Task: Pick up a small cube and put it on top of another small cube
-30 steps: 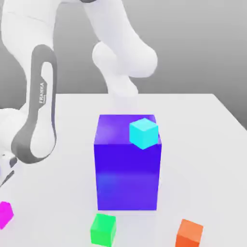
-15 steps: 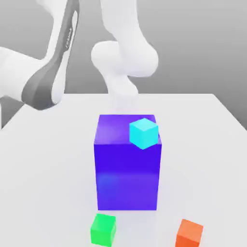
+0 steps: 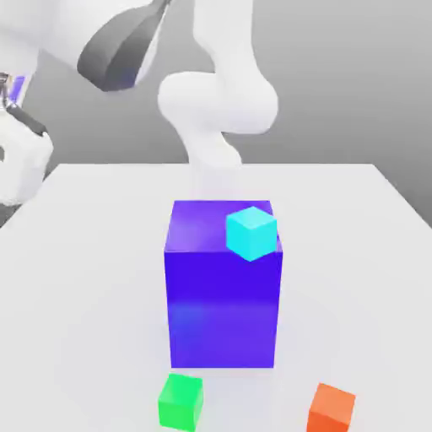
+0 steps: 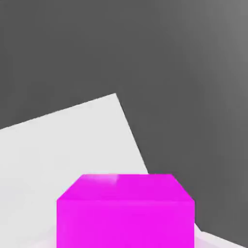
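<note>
Held item: the small magenta cube (image 4: 126,210) sits square in front of my hand camera, close up, which I judge to mean it is between my fingers.
Fingers state: closed down as far as they go in this job, clamped on the magenta cube; nothing else is in the grip.
My hand: in the exterior view my wrist (image 3: 18,156) is raised well above the bench (image 3: 354,219), out past that view's left edge of the bench, with a sliver of blue-violet showing at its upper end.
Target candidate: the cyan cube (image 3: 251,232) rests on top of the big blue-purple block (image 3: 223,283), near that top's corner on the exterior view's right, front side.
Key relation: the cyan cube lies well apart from my hand, toward the exterior view's right and lower than my wrist; the carry must go across and then down.
Cube axis: no long axis; all sides are equal, so only face alignment matters.
Other items: a green cube (image 3: 180,401) and an orange cube (image 3: 331,408) sit on the bench near its front edge, both lower targets.
Risk, judged: the cyan cube sits close to the block's edge; an off-centre placing could tip either cube off.
</note>
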Controlling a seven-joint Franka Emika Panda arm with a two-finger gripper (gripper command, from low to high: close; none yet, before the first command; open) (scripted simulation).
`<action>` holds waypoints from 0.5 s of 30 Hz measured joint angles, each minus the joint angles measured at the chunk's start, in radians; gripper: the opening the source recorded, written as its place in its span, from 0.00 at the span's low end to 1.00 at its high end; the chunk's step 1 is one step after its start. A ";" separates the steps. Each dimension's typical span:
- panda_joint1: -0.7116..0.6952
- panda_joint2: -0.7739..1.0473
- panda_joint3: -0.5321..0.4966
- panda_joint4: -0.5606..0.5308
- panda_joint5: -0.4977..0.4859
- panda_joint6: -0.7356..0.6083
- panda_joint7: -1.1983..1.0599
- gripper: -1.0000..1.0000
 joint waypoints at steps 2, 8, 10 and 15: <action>0.011 -0.043 -0.002 -0.005 -0.008 -0.014 -0.100 0.00; 0.047 -0.165 -0.024 -0.020 -0.016 -0.042 -0.408 0.00; 0.062 -0.201 -0.038 -0.026 -0.016 -0.047 -0.512 0.00; 0.102 -0.279 -0.085 -0.041 -0.010 -0.050 -0.777 0.00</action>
